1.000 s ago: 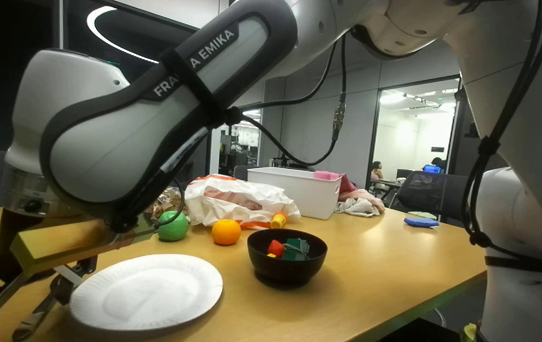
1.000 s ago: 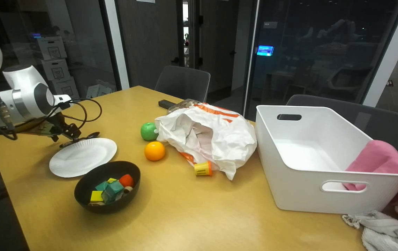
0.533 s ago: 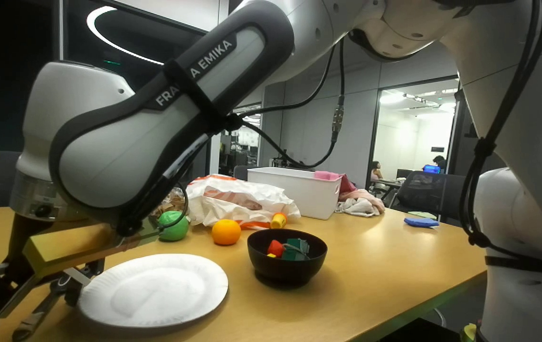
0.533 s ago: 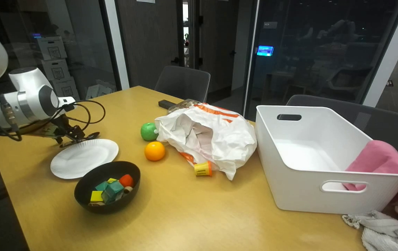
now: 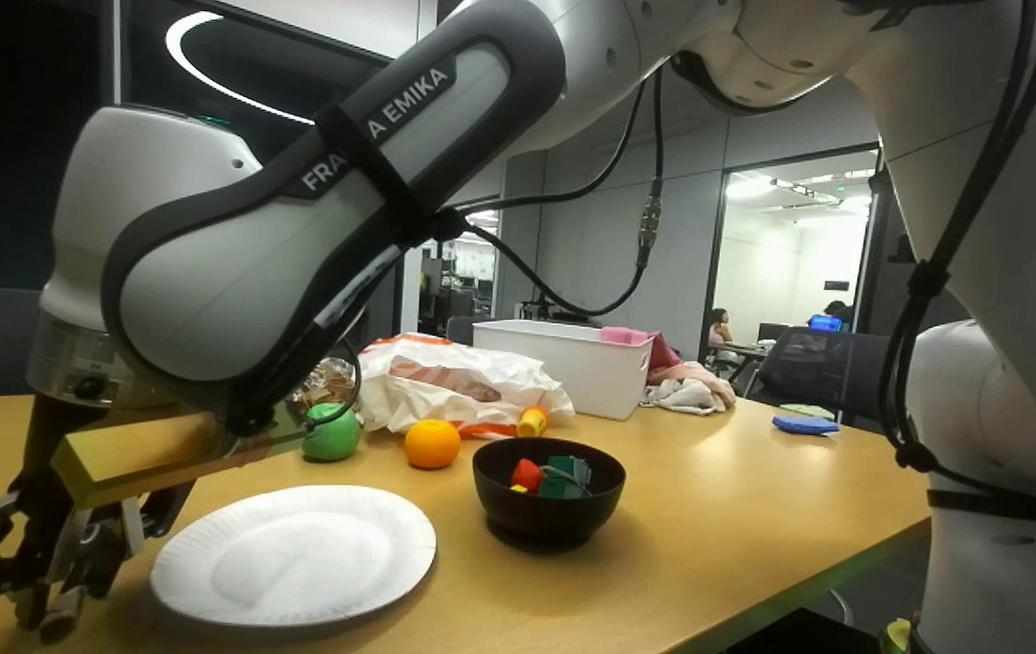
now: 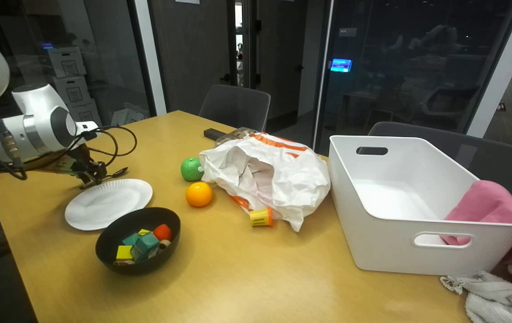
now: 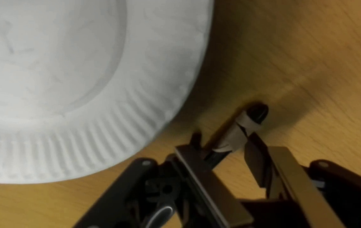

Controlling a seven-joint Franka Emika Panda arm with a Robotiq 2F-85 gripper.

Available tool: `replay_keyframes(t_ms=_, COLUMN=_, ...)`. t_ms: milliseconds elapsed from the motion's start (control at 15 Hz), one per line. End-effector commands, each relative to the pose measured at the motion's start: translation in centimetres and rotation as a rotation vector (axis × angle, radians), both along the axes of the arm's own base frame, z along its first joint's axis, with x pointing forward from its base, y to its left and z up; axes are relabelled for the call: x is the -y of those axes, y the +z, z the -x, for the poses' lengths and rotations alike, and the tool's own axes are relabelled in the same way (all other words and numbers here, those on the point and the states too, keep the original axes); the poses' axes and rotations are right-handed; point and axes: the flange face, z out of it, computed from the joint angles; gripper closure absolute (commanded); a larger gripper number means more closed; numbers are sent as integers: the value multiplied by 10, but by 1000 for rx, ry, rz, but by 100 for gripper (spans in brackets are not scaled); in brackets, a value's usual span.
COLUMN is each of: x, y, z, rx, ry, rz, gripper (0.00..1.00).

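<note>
The claw (image 7: 226,147) stands part-open, loosely around a spoon (image 7: 235,137), tabletop (image 7: 341,126) showing between its jaws — four o'clock of the plate (image 7: 164,72) in the wrist view. In an exterior view, the black bowl (image 6: 125,224) holds coloured blocks (image 6: 147,241) — the white bin (image 6: 390,246), at its three o'clock, pink cloth (image 6: 487,204).

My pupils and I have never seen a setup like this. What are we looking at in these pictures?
The machine is a robot arm. The wide views come from cameras standing outside; the close-up, from its wrist. On the wooden table lie a white plate, a black bowl of coloured blocks, a round green object, an orange, a white bag, a yellow tub and a white bin. The arm's end effector has two fingers, standing apart with a dark utensil between them; whether it is gripped, I cannot tell.
</note>
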Motion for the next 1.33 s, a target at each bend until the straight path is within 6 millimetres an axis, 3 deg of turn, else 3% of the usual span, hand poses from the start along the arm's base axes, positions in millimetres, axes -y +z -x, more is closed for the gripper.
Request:
replay_keyframes(t_ms=0, x=5, y=3, z=2, rx=10, ry=9, rz=-3, gripper=89)
replay_keyframes(t_ms=133, x=2, y=7, z=5, rx=3, ry=13, rz=-11, gripper=93)
replay_keyframes(t_ms=400, x=-6, y=27, z=15, rx=13, ry=56, rz=-26, gripper=90)
replay_keyframes(t_ms=733, x=-3, y=85, z=30, rx=65, ry=132, rz=-24, gripper=90)
replay_keyframes(t_ms=1000, x=30, y=147, z=39, rx=133, ry=164, rz=52, gripper=90)
replay_keyframes(t_ms=1267, x=87, y=205, z=43, rx=182, ry=115, rz=132, gripper=90)
